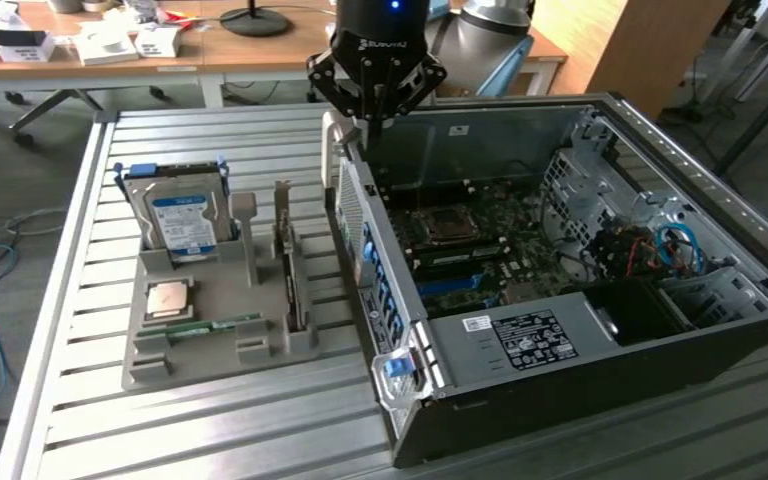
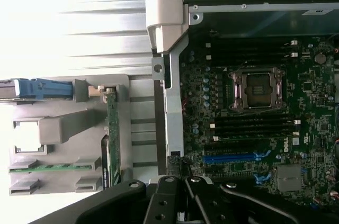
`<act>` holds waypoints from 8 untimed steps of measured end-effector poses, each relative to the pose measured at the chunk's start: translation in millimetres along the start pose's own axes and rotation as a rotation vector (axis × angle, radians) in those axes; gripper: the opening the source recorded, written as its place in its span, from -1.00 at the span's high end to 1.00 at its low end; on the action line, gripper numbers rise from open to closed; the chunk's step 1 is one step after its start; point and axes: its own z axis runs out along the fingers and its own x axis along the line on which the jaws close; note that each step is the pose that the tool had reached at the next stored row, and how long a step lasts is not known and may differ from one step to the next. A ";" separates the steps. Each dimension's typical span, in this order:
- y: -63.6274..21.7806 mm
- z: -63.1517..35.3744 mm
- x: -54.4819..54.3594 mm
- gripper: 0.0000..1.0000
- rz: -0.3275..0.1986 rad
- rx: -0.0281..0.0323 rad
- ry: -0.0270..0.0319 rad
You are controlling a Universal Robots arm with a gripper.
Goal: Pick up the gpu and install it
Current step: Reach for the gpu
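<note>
The gpu (image 1: 293, 285) is a thin dark card standing on edge in a slot of the grey holder tray (image 1: 197, 365), at the exterior view's left of the open computer case (image 1: 598, 330). In the wrist view the gpu (image 2: 111, 139) shows edge-on as a narrow green-brown strip. My black gripper (image 1: 376, 125) hangs shut and holds nothing. It is above the case's rear wall, higher than the gpu and apart from it toward the case. The fingers (image 2: 198, 205) meet over the motherboard's edge, close to a blue slot (image 2: 233, 157).
The tray also holds an upright hard drive (image 1: 184, 220) with a blue-white label, a processor chip (image 1: 171, 298) and a green memory stick (image 1: 217, 325). Inside the case lie the motherboard's processor socket (image 2: 257, 89) and cables (image 1: 671, 250). A slatted metal table (image 1: 77, 430) carries everything.
</note>
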 end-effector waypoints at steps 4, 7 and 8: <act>-0.2 -0.1 3.1 0.79 0.000 0.0000 0.0000; -0.4 -0.1 5.6 0.79 0.000 0.0000 0.0000; -0.4 -0.1 6.5 0.79 0.000 0.0000 0.0000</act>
